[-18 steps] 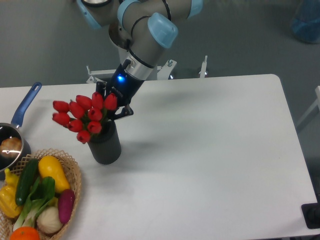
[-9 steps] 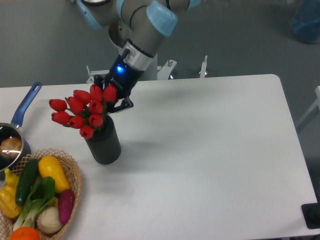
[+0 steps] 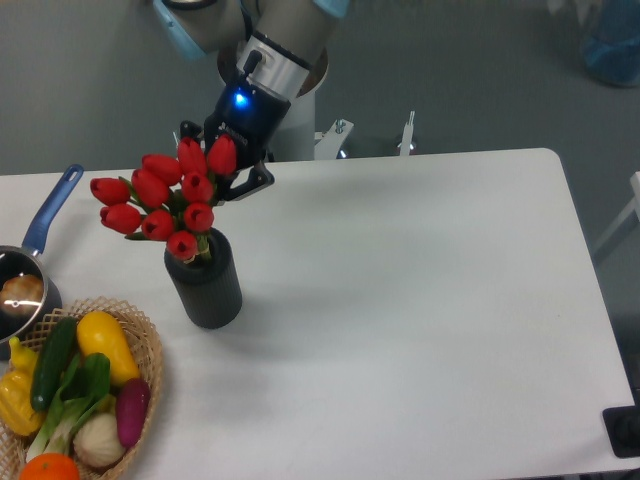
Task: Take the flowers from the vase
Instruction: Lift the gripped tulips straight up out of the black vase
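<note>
The flowers (image 3: pixel 160 200), a bunch of red tulip buds with green leaves, are raised above the vase (image 3: pixel 205 288), with only the lowest bud and stems still at its mouth. My gripper (image 3: pixel 218 178) is shut on the flowers just behind the buds, its fingers mostly hidden by them. The vase is a dark grey cylinder standing upright on the white table (image 3: pixel 400 300), left of centre. A blue light glows on the gripper's wrist.
A blue-handled saucepan (image 3: pixel 25 270) sits at the left edge. A wicker basket (image 3: pixel 150 360) of vegetables stands at the front left, close to the vase. The table's right edge is near x 600.
The gripper has risen and moved slightly back with the flowers, drawing the bunch up out of the vase. The vase has stayed in place.
</note>
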